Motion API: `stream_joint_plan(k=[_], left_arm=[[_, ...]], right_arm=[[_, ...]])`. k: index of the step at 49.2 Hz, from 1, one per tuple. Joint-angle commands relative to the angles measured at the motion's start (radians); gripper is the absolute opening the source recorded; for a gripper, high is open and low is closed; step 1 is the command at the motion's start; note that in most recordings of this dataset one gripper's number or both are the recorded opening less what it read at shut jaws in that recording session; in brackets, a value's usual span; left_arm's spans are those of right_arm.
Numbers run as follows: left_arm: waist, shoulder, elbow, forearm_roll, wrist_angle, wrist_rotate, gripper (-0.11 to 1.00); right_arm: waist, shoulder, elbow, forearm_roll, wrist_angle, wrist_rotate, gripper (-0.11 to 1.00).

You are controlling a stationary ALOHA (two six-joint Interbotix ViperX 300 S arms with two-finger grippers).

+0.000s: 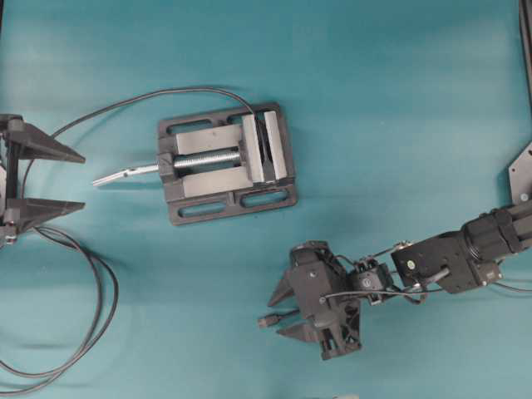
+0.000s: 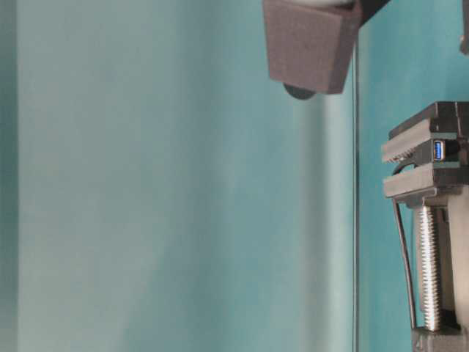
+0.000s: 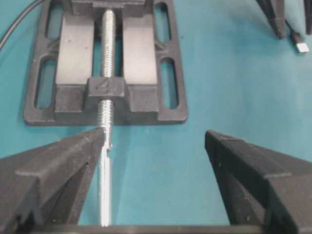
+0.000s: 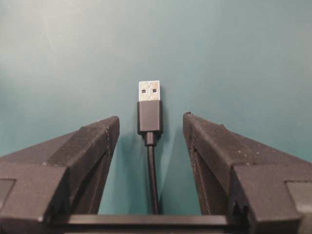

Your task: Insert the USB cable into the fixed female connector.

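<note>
The thin black USB cable [image 4: 149, 113] with its silver-tipped plug lies flat on the teal table [image 1: 399, 100] between the spread black fingers of the right gripper [image 4: 151, 127], touching neither. The left gripper [image 1: 81, 181] also stands wide apart and empty, near the vise's silver screw handle [image 1: 125, 174]. The blue-tongued fixed female connector [image 2: 439, 150] sits clamped in the black-and-grey vise [image 1: 226, 162], and the cable's length is hidden under the right gripper.

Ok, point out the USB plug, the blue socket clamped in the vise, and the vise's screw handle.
USB plug [image 4: 149, 108]: right wrist view, on its black housing.
Blue socket [image 2: 439, 150]: table-level view, on its blue opening.
Vise screw handle [image 1: 125, 174]: overhead view, on the silver bar's middle.
</note>
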Motion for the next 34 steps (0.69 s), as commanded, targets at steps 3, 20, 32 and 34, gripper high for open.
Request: stream_joint_plan(k=[3,20,32,34], left_arm=[[0.002,0.005,-0.006,0.002,-0.023,-0.002,1.00],[0.005,0.005,0.002,0.002,-0.023,-0.002,1.00],[0.003,0.005,0.003,0.002,-0.023,-0.002,1.00],[0.005,0.005,0.003,0.002,-0.023,-0.002,1.00]], right_arm=[[0.012,-0.014,-0.008,0.008,-0.003,0.002,0.61],[0.049,0.028,-0.023,0.008,0.032,0.002,0.61],[0.063,0.044,-0.021,0.008,0.032,0.000,0.57],[0.064,0.044,-0.018,0.008,0.032,0.000,0.54]])
